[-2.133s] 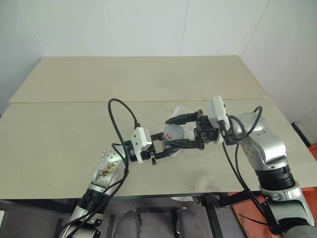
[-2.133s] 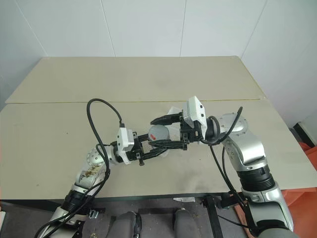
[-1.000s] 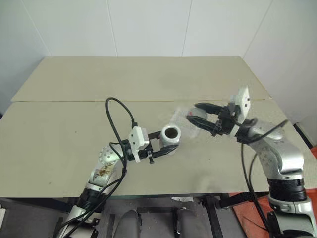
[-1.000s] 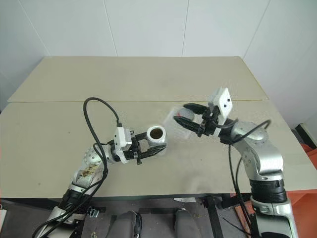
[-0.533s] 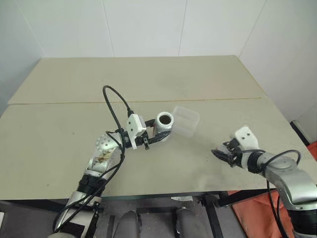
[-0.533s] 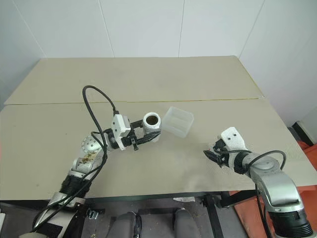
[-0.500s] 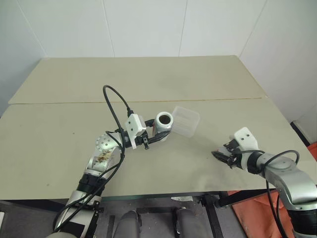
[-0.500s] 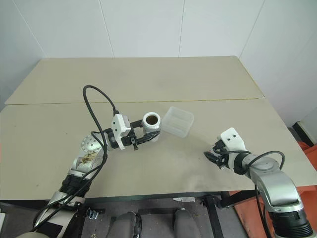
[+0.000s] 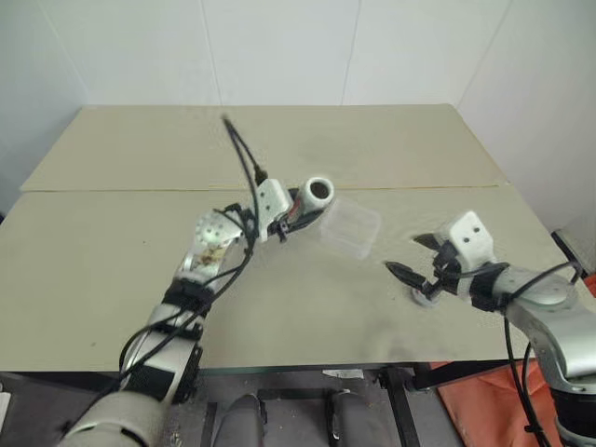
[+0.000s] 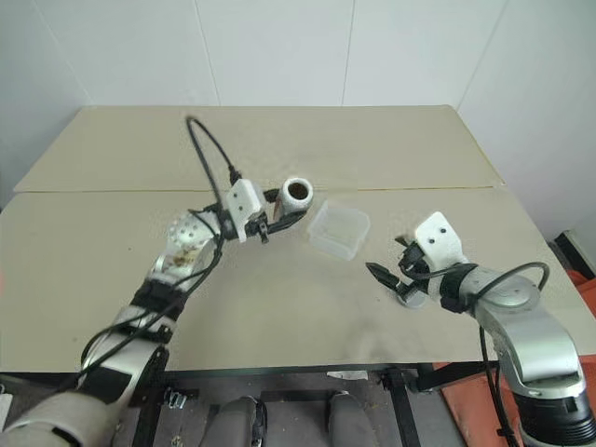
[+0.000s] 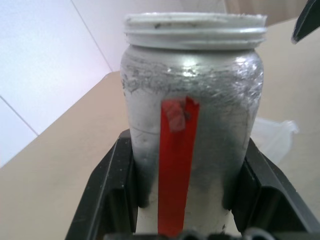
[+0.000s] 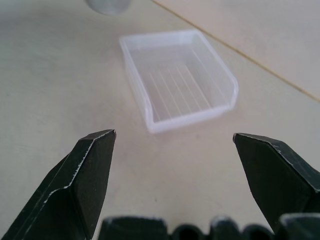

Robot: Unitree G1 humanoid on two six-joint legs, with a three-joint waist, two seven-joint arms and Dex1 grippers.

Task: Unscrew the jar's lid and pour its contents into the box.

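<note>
On the pale beige tabletop [image 9: 112, 270], two boards butted together with a seam across the middle, white panelled walls [image 9: 279, 47] behind and to the right. Surface is matte, a few scuffs and grey smudges near the front.

The small square tub of clear plastic with rounded corners, the box [image 10: 339, 229], sits flat on the tabletop right of centre, just in front of the seam. Ribbed floor visible in the right wrist view [image 12: 175, 90]; looks empty.

The small silvery cylindrical jar with a red strip down its side [image 11: 192, 125] is off the tabletop, clamped in the left gripper [image 9: 296, 209], black fingers [image 11: 112, 185] tight on both sides of the body. Mouth is uncapped, thread ring bare. In the head views the jar [image 9: 317, 193] is tilted, mouth facing up and toward the box, held above the tabletop just left of the box's near-left corner. Interior looks dark; contents can't be made out.

The right gripper [image 9: 419, 263] is low over the tabletop, well right of the box, fingers [image 12: 90, 170] spread wide with nothing between them, pointed back at the box. A round flat grey lid [image 9: 426, 296] lies on the tabletop just under it, partly hidden.

A black cable [image 9: 244, 163] loops up off the left wrist. Nothing lies between jar and box.
</note>
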